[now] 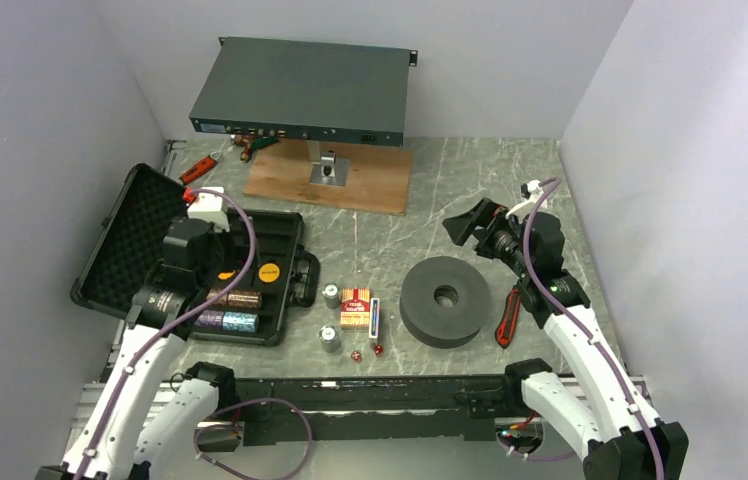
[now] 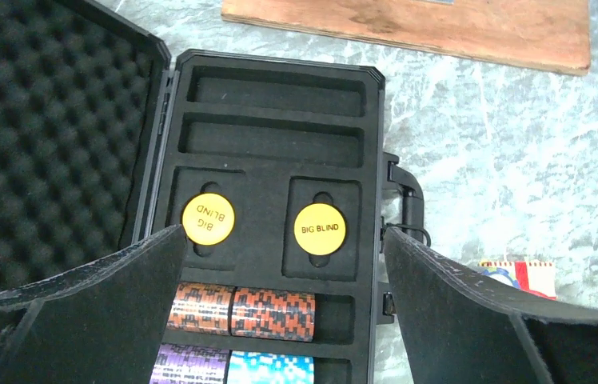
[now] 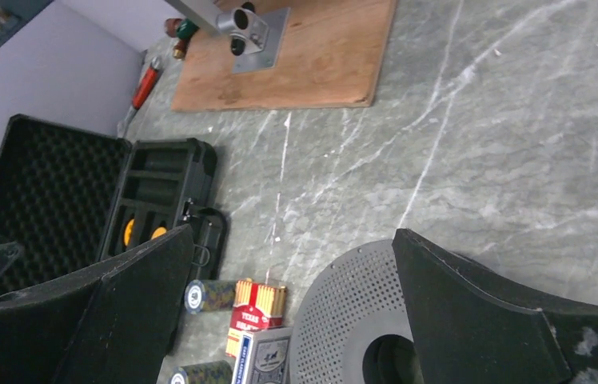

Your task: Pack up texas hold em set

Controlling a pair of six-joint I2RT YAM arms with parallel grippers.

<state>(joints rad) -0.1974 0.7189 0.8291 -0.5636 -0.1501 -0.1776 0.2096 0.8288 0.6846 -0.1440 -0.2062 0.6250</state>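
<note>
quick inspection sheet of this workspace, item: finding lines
surface: grey marbled table, no spills seen
job's things: briefcase open; packed chip stacks and yellow discs inside; loose chip stacks, card boxes, dice on the table
clutter: foam ring, wooden board, red-handled tools
grippers: left gripper over the briefcase, right gripper by the foam ring, jaws open, empty
cables: purple cables along both arms
surroundings: pale walls; rack-mount box at the back

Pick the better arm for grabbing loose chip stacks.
Likely left: the left end effector hovers over the black plastic briefcase beside the chip stacks; the right end effector sits past the grey foam ring.
</note>
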